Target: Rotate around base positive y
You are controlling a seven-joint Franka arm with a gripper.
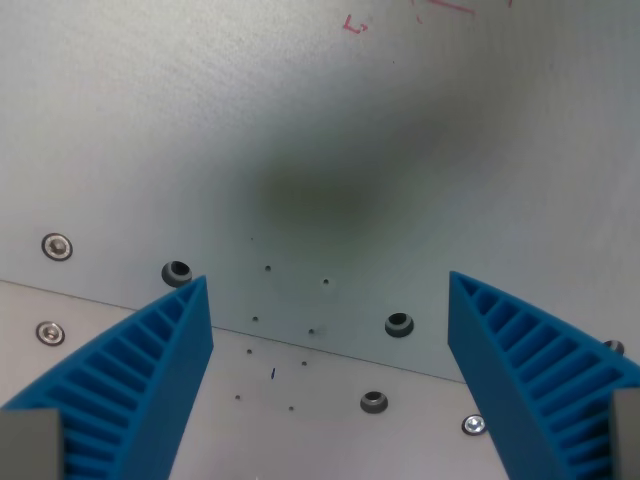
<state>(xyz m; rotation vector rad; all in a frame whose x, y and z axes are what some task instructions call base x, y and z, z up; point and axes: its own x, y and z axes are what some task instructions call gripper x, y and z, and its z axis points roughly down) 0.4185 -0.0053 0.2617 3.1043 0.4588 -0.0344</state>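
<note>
My gripper (pixel 328 290) is open and empty. Its two blue ribbed fingers (pixel 150 370) rise from the bottom corners of the wrist view, far apart. Between and beyond them lies a flat pale grey metal plate (pixel 300 130). No loose object shows between the fingers. A soft dark shadow (pixel 320 190) lies on the plate above the gap.
A seam (pixel 330 350) runs across the surface from the left to the lower right. Bolts and holes dot it: screw heads (pixel 57 246), dark sockets (pixel 399 324) and several small pinholes. Faint red marks (pixel 355 24) sit near the top edge.
</note>
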